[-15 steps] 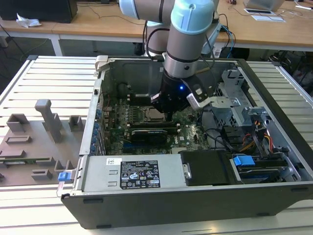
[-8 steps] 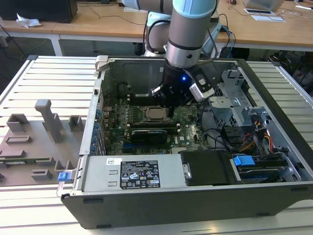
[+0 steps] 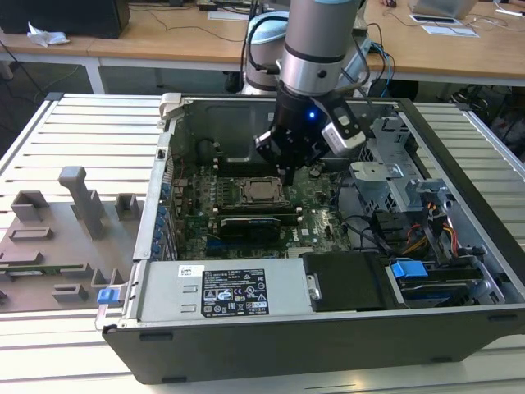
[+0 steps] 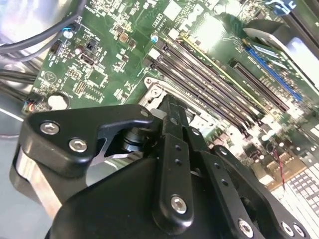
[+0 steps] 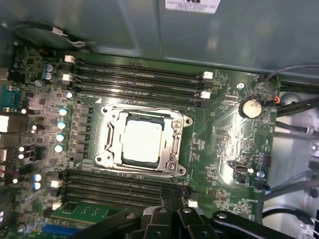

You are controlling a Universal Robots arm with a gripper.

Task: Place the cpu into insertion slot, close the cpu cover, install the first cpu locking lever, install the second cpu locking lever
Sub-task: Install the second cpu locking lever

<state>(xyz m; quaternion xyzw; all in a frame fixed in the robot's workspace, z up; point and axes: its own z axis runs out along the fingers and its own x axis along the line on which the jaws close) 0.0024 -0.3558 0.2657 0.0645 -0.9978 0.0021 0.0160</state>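
In the first wrist view the cpu sits in the slot, with the cover lying flat around it. In the exterior view the tool hovers just right of the socket, clenched and holding nothing.

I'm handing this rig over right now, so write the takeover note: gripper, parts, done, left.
Gripper: hovering above the motherboard, beside the socket toward the exterior view's right; holds nothing visible.
Cpu: seated in the insertion slot.
Cpu cover: down flat around the chip.
Done: placement and cover, by appearance.
Left: whether either locking lever is latched cannot be told; check both.
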